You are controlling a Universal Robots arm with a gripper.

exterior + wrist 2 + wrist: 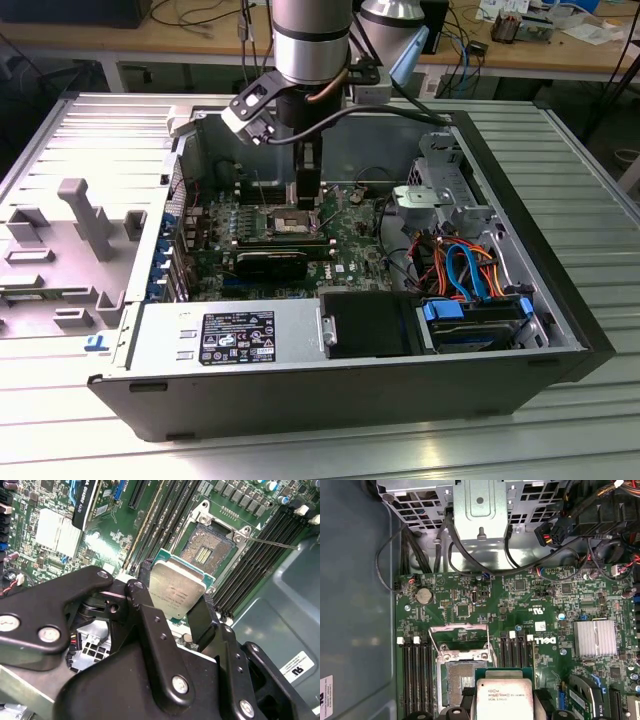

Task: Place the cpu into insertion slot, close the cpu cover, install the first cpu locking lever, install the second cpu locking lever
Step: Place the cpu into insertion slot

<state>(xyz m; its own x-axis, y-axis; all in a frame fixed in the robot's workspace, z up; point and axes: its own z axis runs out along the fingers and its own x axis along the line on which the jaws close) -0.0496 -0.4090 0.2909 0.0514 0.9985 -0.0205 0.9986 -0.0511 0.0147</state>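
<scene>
**The cpu** [177,592] is a thin, stiff, light plate with a smooth metal top. It is judged slippery on that face and fragile on its underside, so it is best held level by two opposite edges, with nothing pressing on the contacts. The pincer [175,600] is clamped on it in this way, one black finger [202,617] against each side edge, and the metal face shows in both wrist views. The cpu hangs close over the slot [206,547], offset to one side and not seated.

**The slot** holds nothing and its contact field is bare. The cover [460,639] stands swung open, and a thin lever [272,543] juts free. Memory slots [260,555] flank the slot on the green board [530,597].

**Exterior view.** The arm [312,40] reaches down at upper centre into the open case [350,400]. The case holds the board, a grey power supply [230,335] at lower centre, and a drive [470,322] with orange and blue cables [465,265] toward the exterior view's right. The case rests on a ribbed metal surface [560,440].
</scene>
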